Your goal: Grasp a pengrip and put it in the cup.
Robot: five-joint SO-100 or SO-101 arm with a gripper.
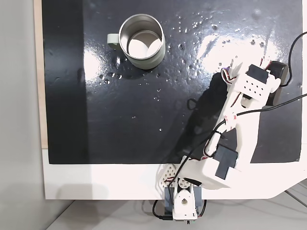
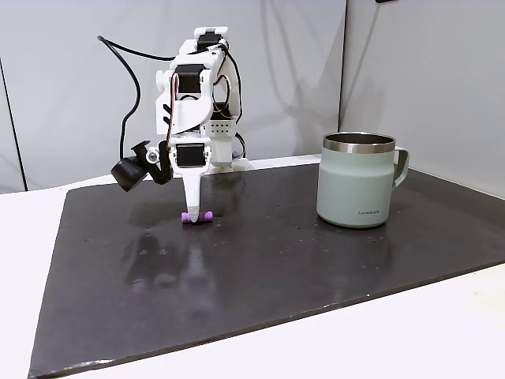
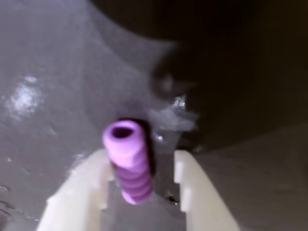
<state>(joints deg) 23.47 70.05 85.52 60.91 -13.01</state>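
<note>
End effector (image 3: 142, 190) tips are spread apart, straddling the pengrip (image 3: 129, 161), which lies flat on the black mat (image 2: 260, 260) of the counter; one finger (image 3: 79, 190) touches it, the other stands clear. My worry is that uneven contact: as I close, the ribbed tube may roll or squirt out. Farther off, the cup (image 2: 359, 180) stands upright, well apart, so a weak pinch could drop it in transit.
</note>
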